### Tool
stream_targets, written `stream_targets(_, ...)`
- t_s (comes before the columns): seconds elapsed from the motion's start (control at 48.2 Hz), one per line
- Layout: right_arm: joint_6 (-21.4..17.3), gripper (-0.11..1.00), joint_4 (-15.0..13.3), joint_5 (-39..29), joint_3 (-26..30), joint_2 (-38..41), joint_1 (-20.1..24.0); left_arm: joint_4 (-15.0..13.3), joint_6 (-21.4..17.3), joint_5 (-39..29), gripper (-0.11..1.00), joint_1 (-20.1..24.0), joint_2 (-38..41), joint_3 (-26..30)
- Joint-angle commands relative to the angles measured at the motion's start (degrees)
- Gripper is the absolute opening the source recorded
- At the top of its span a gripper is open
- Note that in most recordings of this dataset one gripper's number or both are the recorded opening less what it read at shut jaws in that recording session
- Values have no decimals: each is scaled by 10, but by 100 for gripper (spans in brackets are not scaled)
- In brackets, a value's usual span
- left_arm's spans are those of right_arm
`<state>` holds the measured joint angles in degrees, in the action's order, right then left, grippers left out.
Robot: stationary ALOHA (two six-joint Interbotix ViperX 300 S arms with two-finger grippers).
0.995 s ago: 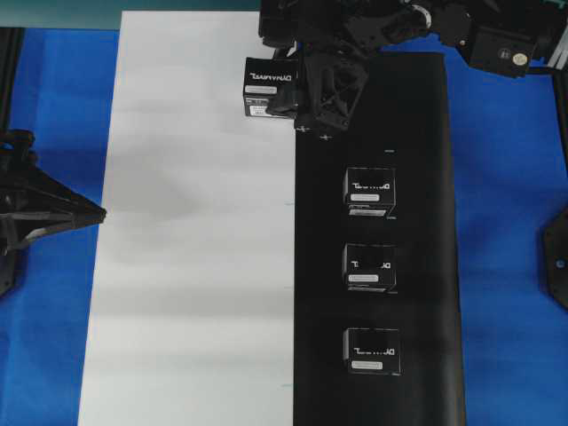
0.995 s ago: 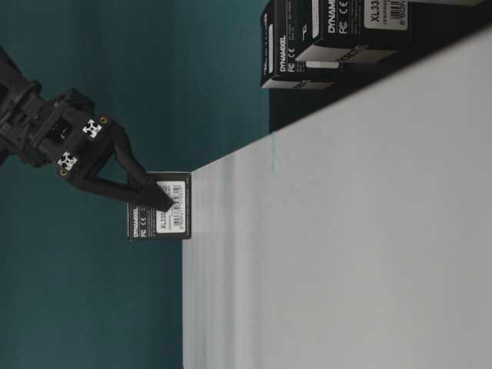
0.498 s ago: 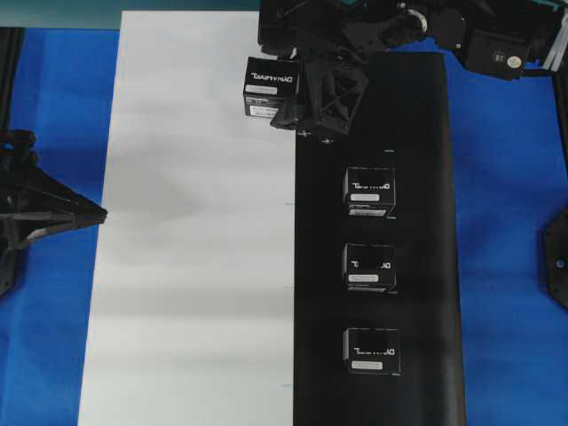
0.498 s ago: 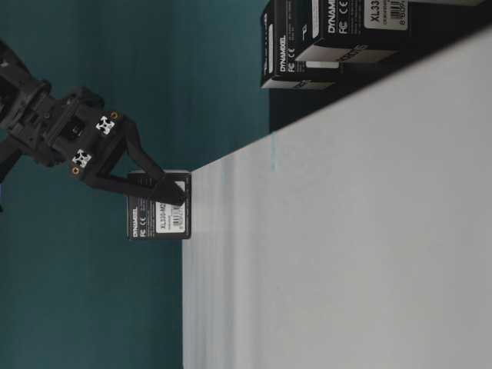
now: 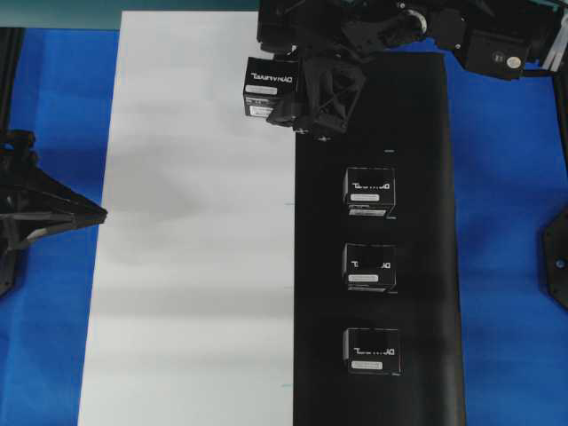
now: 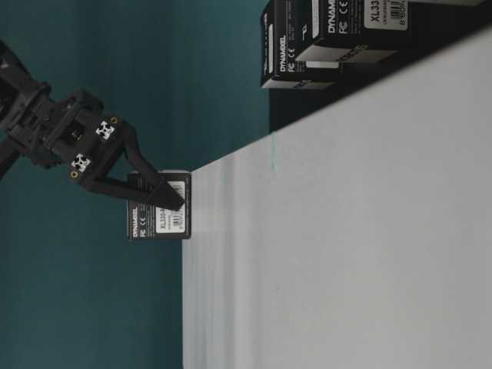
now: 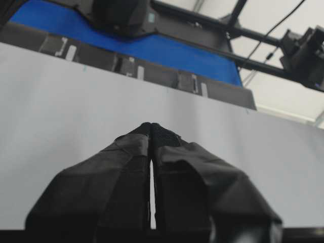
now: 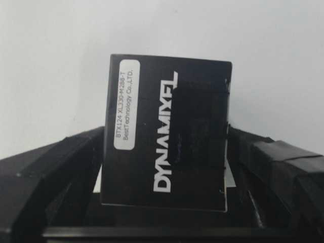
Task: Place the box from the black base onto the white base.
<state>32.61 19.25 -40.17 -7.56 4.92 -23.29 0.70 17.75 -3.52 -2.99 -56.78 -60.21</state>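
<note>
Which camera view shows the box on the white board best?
The right wrist view: the box fills it, lettering readable. Overhead shows it small on the white board; table-level shows its side; left wrist misses it.

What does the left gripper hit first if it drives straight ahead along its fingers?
Probably the white base: the shut left gripper points low across it toward the black base. No box sits in that line; depth is uncertain.

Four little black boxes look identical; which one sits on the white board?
The small black carton at the top, between the right tool's open fingers; the other three stand on the black mat.
</note>
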Motion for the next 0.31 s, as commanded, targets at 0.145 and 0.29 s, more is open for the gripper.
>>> stream_targets(0.145,-1,97,-1,2,4,-34,-2,1,9,3,0,-2,4,12)
stream_targets(0.29,-2,97,0,-6,-3,-63,-3,1,11,0,0,-1,3,8)
